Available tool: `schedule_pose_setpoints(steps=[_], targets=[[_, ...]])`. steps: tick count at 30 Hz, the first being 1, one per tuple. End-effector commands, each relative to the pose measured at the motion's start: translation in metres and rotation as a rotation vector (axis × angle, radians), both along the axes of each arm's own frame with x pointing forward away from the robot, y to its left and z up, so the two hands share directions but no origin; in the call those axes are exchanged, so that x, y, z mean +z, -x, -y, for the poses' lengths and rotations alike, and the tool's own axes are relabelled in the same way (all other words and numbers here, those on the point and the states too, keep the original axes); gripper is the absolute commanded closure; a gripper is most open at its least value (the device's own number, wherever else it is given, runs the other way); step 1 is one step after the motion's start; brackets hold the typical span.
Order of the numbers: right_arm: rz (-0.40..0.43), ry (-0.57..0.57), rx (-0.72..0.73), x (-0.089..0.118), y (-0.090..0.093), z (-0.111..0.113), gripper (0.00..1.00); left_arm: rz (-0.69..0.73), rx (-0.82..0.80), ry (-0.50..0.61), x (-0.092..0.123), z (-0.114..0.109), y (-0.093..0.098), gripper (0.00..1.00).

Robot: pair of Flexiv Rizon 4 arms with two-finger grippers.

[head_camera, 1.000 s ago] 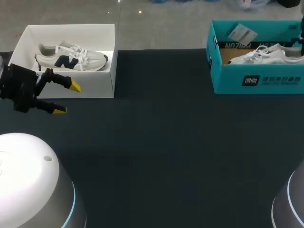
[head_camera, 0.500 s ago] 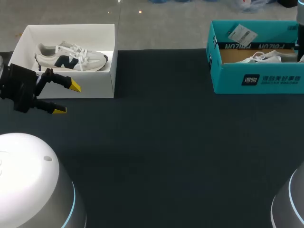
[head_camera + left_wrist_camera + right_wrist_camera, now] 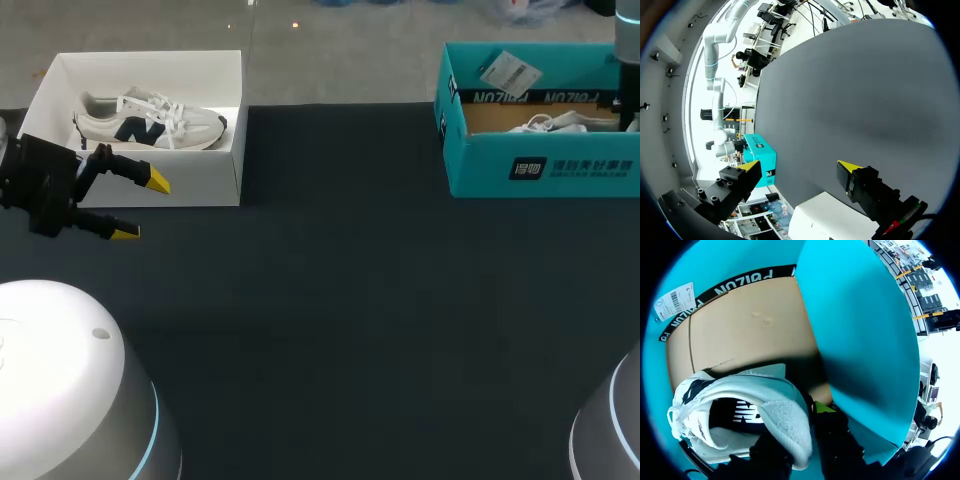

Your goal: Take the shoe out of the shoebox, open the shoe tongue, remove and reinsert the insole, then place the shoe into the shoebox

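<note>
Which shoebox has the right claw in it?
The teal shoebox, far right: the right claw grips the white sneaker inside by its heel. In the white shoebox the navy-marked sneaker lies untouched.

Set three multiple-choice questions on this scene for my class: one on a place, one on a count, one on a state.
1. Where is the navy-marked shoe?
A. in the white box
B. on a chair
C. on a shelf

2. How many shoeboxes stand on the table?
A. one
B. two
C. four

3. The left hand is:
A. open and empty
B. shut on a shoe
C. shut on a lace

Answers:
1 A, since the shoe lies inside the white walls.
2 B, since there is the white box and a teal box, and no other.
3 A, since its yellow tips stand apart with nothing between them.
</note>
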State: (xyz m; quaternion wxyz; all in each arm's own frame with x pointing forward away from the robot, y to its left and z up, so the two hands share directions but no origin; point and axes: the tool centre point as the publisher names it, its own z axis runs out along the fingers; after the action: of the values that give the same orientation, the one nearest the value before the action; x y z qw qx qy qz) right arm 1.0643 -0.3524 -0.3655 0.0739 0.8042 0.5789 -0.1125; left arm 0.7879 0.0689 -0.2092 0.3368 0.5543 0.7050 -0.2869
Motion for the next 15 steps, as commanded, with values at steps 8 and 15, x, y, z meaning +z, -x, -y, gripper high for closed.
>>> schedule_pose_setpoints(steps=[8,15], targets=[[-0.009,-0.015,-0.029,-0.019,-0.006,0.005,1.00,-0.001,0.001,-0.005,0.000,0.001,0.000,0.00],[-0.024,-0.012,-0.030,-0.030,-0.006,0.005,1.00,-0.001,0.001,-0.005,0.000,0.001,0.000,0.00]])
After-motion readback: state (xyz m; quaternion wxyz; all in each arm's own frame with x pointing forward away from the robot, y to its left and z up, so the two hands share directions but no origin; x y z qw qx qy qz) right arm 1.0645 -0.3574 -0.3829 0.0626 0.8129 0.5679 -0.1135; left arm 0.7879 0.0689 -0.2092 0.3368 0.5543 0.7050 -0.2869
